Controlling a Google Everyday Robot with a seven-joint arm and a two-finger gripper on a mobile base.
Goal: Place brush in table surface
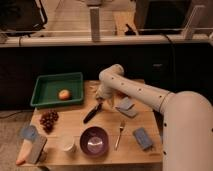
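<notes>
The brush (92,113) is a slim black stick that lies slanted on the light wooden table surface (75,126), between the green tray and the purple bowl. Its upper end reaches up to my gripper (101,100); its bristle head is hidden there. My gripper hangs low over the table's middle, just right of the tray, at the end of the white arm (131,88) that comes in from the right. I cannot tell whether it touches the brush.
A green tray (50,95) with an orange fruit (64,94) sits at the back left. Grapes (48,119), a purple bowl (94,140), a white cup (67,144), a silver fork (120,134), blue-grey pads (126,106) (143,138) and a carrot (23,156) lie around.
</notes>
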